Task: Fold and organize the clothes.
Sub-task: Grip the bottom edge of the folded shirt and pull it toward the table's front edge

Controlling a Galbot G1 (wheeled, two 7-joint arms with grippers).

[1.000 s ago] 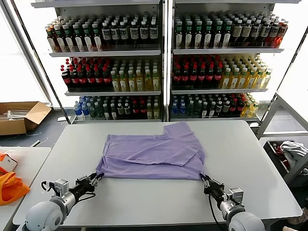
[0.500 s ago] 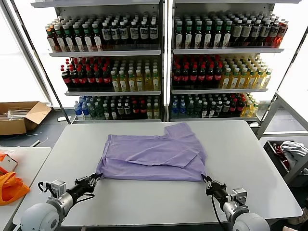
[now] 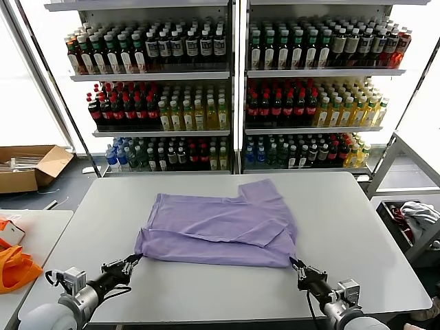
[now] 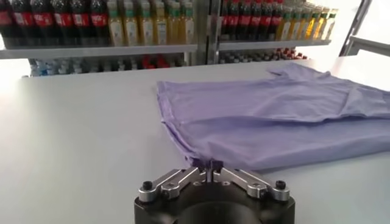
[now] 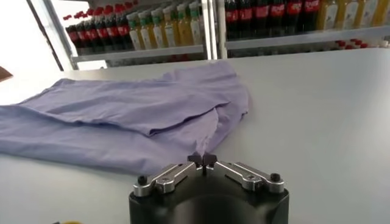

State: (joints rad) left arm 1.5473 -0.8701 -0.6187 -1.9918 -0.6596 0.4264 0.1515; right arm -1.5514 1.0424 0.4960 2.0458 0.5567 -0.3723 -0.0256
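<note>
The left pincer is seen low over the counter near its front edge, toward the front left corner, and its tips are pressed together on the near left corner of the lavender T-shirt; in the left wrist view the left pincer is shown pinched tight on the cloth's edge, with the T-shirt spread out beyond it. The right pincer is placed toward the front right corner of the counter, and the shirt's near right corner is nipped between its closed tips; the same grip is shown in the right wrist view, where the right pincer is clamped on a thin point of fabric and the T-shirt is laid across the counter. The shirt is spread in the middle of the counter, folded over on itself, with one sleeve pointed toward the back edge. Behind the back edge, shelves of bottled drinks are seen. A bright orange fabric item is seen on a side table beyond the left edge, and a cardboard box on the floor farther back.
</note>
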